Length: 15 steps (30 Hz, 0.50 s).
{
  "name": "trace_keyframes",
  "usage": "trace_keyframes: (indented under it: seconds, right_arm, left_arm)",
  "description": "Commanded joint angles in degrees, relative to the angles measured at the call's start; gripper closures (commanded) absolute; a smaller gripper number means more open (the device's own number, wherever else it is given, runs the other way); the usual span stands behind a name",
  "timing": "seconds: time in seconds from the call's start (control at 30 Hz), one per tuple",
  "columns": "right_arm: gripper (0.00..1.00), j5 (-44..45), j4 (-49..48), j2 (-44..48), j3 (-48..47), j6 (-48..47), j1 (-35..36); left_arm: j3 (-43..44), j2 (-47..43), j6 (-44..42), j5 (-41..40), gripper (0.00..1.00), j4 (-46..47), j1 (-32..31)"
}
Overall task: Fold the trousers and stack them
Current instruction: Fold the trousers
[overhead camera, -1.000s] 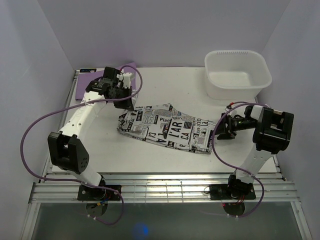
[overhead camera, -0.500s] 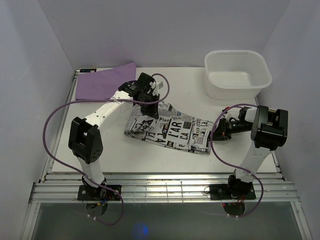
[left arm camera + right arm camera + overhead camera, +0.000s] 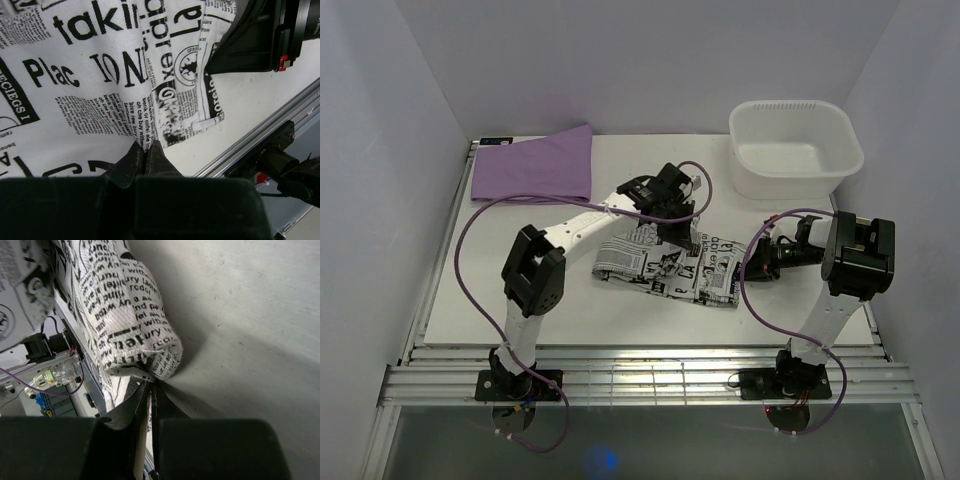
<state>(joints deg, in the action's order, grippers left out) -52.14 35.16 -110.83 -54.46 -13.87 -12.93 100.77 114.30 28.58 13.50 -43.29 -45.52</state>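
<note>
Fingers of both grippers are met by the cloth in the top external view: the left gripper (image 3: 678, 229) is set on the far edge of the trousers (image 3: 665, 268), near their middle, and the right gripper (image 3: 756, 262) is placed at their right end. The trousers are laid crumpled on the white table (image 3: 520, 300), right of centre. A purple cloth (image 3: 535, 165) is seen at the far left corner and a white basin (image 3: 796, 150) at the far right.

From the left wrist, the left gripper (image 3: 147, 150) is shown pinched shut on a raised fold of the trousers (image 3: 75, 80); the right gripper (image 3: 260, 35) is seen just beyond their hem.

From the right wrist, the right gripper (image 3: 150, 384) is shown clamped on a rolled edge of the trousers (image 3: 130, 325), which rests on the table (image 3: 240, 315).
</note>
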Motion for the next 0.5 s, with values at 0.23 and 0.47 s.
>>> trace_keyframes:
  seconds: [0.23,0.47]
  right_arm:
    - [0.92,2.40,-5.01,-0.97,1.90,-0.02,0.89]
    - [0.92,1.96,-5.71,-1.32,1.98,0.60,1.06]
  left_arm:
    - [8.47,8.30,6.22,-0.58,1.00,4.79,-3.61]
    - [9.44,10.06,7.81,-0.23,1.00,6.46,-6.07]
